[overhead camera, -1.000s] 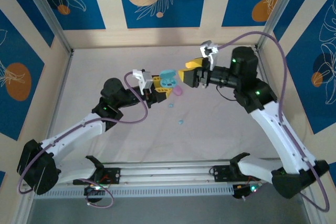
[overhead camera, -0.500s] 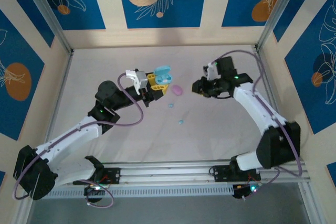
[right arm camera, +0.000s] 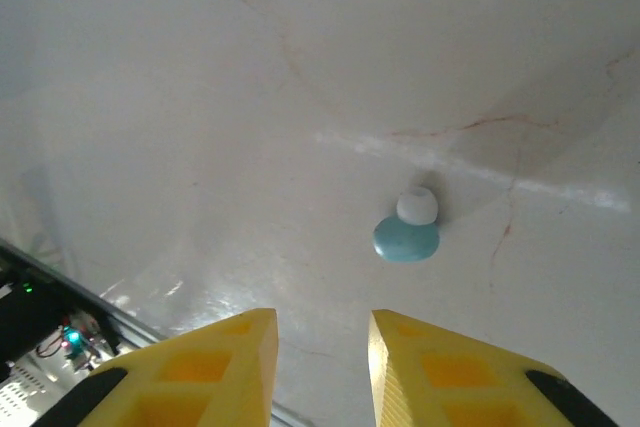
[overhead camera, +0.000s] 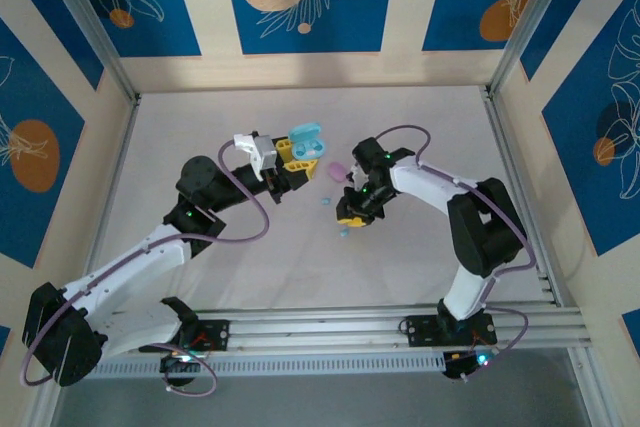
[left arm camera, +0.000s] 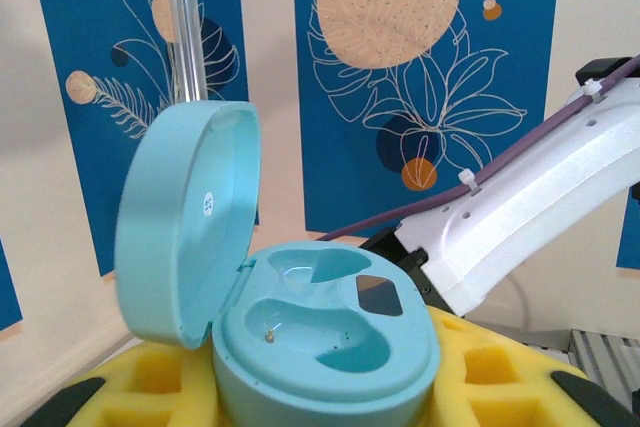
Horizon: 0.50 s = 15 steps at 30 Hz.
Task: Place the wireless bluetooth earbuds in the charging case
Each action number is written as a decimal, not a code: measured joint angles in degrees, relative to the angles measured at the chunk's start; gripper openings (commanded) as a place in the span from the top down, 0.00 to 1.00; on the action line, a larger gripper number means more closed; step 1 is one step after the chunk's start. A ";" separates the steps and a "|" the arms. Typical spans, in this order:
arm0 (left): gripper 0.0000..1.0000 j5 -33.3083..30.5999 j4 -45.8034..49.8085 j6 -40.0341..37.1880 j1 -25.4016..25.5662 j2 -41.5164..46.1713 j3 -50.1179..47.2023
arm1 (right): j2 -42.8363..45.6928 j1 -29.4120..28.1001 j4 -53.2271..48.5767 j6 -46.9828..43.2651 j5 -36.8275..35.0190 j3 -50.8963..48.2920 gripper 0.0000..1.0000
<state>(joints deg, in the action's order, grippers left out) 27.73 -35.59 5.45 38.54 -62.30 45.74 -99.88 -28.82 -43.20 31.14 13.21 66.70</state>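
My left gripper (overhead camera: 297,160) is shut on the light-blue charging case (overhead camera: 305,143), held above the table's middle. In the left wrist view the case (left arm camera: 330,332) sits between the yellow fingers (left arm camera: 150,387) with its lid (left arm camera: 185,217) swung open; both wells are empty. My right gripper (overhead camera: 352,215) points down at the table just right of centre. Its yellow fingers (right arm camera: 230,357) stand a little apart with nothing between them. A light-blue earbud with a white tip (right arm camera: 407,237) lies on the table just ahead of them. That earbud (overhead camera: 344,232) and a second one (overhead camera: 326,201) lie near the gripper.
A small pink rounded piece (overhead camera: 337,169) lies on the table between the two grippers. The right arm (overhead camera: 430,182) arches across behind it. Panelled walls with metal posts enclose the white tabletop (overhead camera: 200,127); a rail (overhead camera: 320,332) runs along the near edge.
The right arm has swung away from the held case and come down over the table centre, its jaws narrowed. The left gripper with the case has shifted slightly left.
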 measured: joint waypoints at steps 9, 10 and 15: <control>0.68 0.00 0.04 0.00 0.00 0.02 0.00 | -5.27 -0.59 0.50 -3.56 -4.22 9.38 0.68; 0.68 0.00 0.09 0.00 0.00 0.09 0.00 | -6.40 -0.59 0.66 -4.33 -4.44 10.84 0.67; 0.68 -0.57 0.57 0.00 0.00 1.49 -0.26 | -13.16 -0.59 0.96 -8.39 -4.66 18.21 0.65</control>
<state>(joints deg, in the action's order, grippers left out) 27.16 -35.03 5.45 38.54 -60.82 45.47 -113.03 -29.41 -42.24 22.74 8.56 84.90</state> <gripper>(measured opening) 0.346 0.341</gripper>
